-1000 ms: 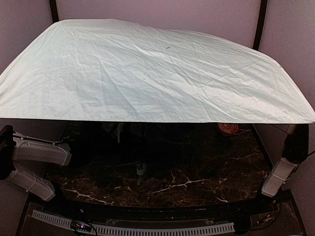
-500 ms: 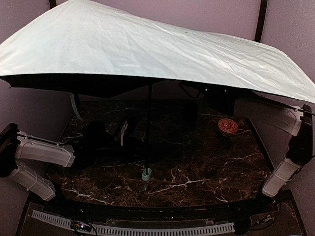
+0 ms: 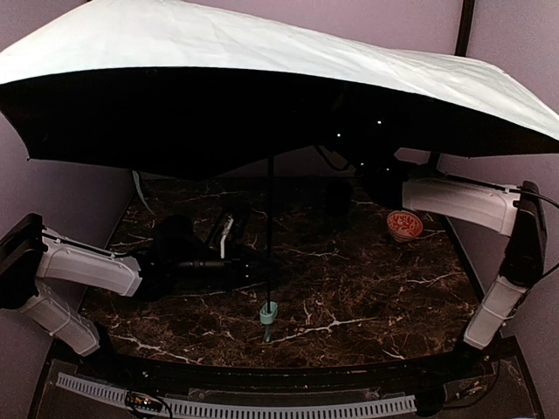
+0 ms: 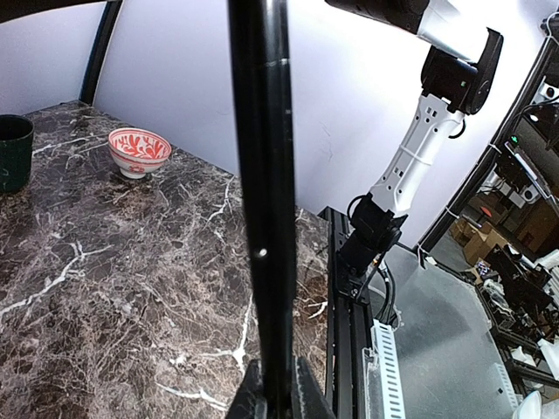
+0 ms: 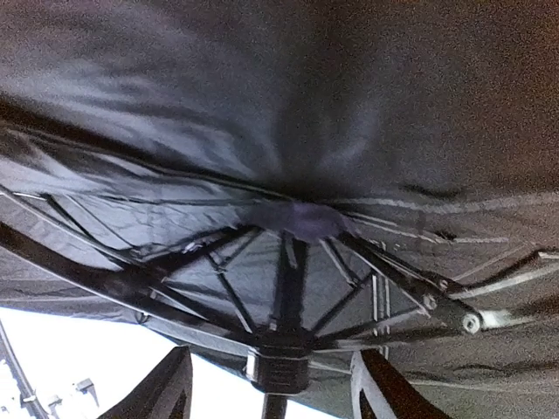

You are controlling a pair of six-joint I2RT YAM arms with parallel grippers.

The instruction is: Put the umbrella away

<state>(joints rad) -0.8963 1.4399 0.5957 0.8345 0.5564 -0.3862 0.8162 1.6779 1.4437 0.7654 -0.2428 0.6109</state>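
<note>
Top external: open umbrella (image 3: 262,44) stands tilted over the marble table (image 3: 367,297), mint handle (image 3: 269,312) lowest, near the tabletop.
Your left gripper (image 4: 278,394) is clamped on the black shaft (image 4: 262,175); your right gripper (image 5: 275,371) has its fingers apart, either side of the runner (image 5: 278,358) under the canopy.

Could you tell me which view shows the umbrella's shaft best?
Top external: the shaft runs visibly from canopy to handle. Left wrist shows only a close section; right wrist, just its top at the rib hub.
</note>
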